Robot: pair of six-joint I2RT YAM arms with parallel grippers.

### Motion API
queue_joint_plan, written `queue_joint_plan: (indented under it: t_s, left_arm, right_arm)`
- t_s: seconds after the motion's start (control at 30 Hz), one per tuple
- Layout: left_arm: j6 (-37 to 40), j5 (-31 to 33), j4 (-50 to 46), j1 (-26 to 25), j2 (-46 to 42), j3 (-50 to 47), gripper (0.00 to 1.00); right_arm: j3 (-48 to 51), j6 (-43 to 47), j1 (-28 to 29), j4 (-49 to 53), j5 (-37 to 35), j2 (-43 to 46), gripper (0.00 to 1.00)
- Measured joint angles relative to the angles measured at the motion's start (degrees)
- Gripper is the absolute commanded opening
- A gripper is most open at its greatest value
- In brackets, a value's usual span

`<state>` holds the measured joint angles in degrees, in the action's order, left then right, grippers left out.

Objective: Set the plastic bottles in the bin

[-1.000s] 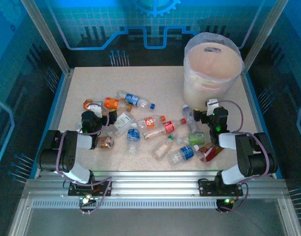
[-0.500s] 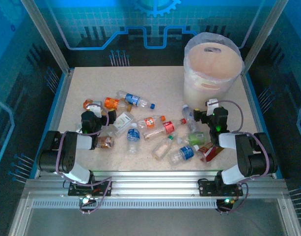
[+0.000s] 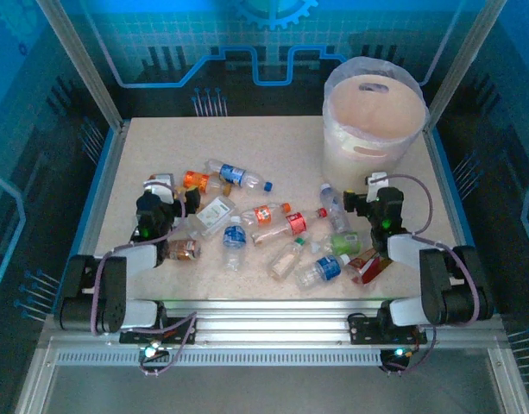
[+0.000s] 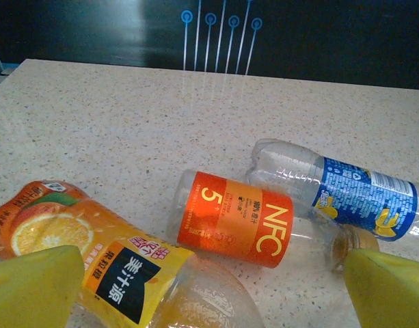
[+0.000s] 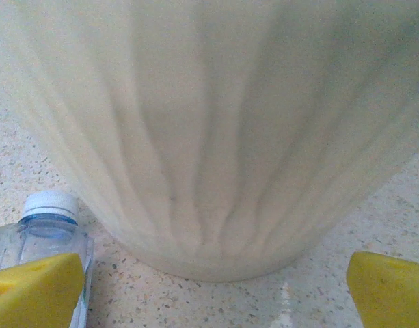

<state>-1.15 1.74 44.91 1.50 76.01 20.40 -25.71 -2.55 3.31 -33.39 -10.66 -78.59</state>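
Note:
Several plastic bottles (image 3: 286,228) lie scattered on the speckled table. My left gripper (image 3: 172,191) is open low over the left ones. Its yellow pads flank an orange juice bottle (image 4: 93,253). An orange-labelled NFC bottle (image 4: 236,219) and a blue-labelled clear bottle (image 4: 359,198) lie just beyond it. The bin (image 3: 374,129) is a large white bucket at the back right. My right gripper (image 3: 363,191) is open and empty, facing the wall of the bin (image 5: 216,137). A clear white-capped bottle (image 5: 48,219) lies by its left pad (image 5: 31,290).
Blue glass walls and metal posts (image 3: 78,60) enclose the table. A red-labelled bottle (image 3: 372,266) and a blue-labelled one (image 3: 320,270) lie close to the right arm's base. Bare tabletop (image 3: 273,142) stretches behind the bottles, left of the bin.
Both hands have stayed nearly in place, elbows dropping toward the near edge. The left gripper has shifted a little left toward the orange bottles. No bottle has moved.

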Motion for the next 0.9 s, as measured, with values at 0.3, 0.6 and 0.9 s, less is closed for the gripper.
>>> queue_joint_plan:
  t_s: [0.3, 0.6, 0.9]
  left_arm:
    - [-1.0, 0.2, -4.1, 0.0, -11.6, 1.9, 0.99]
    - [-8.5, 0.1, -10.4, -0.1, -18.9, 2.9, 0.99]
    - [-13.4, -1.2, -17.3, -0.1, -20.6, 5.6, 0.99]
  right_arm:
    - [-8.2, -9.7, 0.1, 26.4, -8.8, 15.5, 1.00]
    - [-20.5, -32.8, 0.2, 71.8, -17.3, 27.8, 1.00]
    - [-22.9, -46.7, 0.4, 102.5, -10.8, 34.6, 1.00]
